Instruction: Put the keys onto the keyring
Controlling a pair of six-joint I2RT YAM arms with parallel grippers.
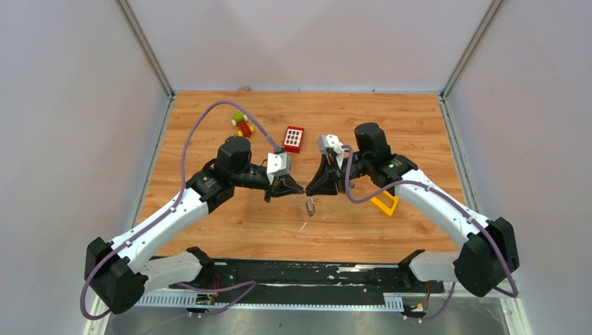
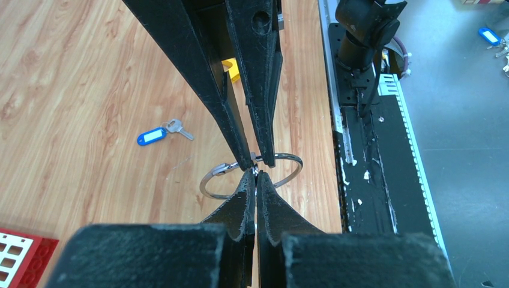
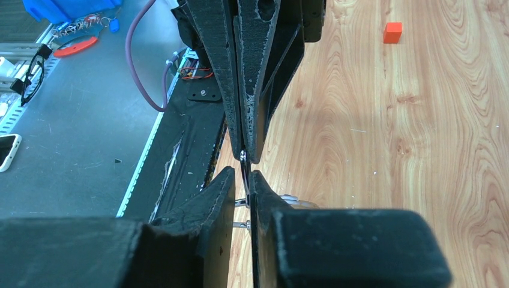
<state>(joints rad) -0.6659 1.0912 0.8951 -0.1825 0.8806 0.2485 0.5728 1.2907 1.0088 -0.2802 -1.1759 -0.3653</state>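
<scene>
At the keyring [image 2: 287,156] above the worktop [image 2: 72,90], tip to tip, are your two arms | your left pincer [image 2: 257,175]: pressed together on the ring's wire | your right pincer [image 3: 243,177]: slightly open around the same ring from the opposite side | blue-tagged key [image 2: 157,134]: flat on the worktop, apart from the ring | red brick [image 2: 18,258]: near corner of your left wrist view.

Whole thing sits on a light wood-grain table [image 1: 230,230], boxed in by plain pale walls [image 1: 63,105] with aluminium posts [image 1: 145,49] at the far corners. Black strip [image 1: 300,269] along the near edge, grey metal surface [image 3: 72,156] beyond it. Soft, even lighting.
</scene>
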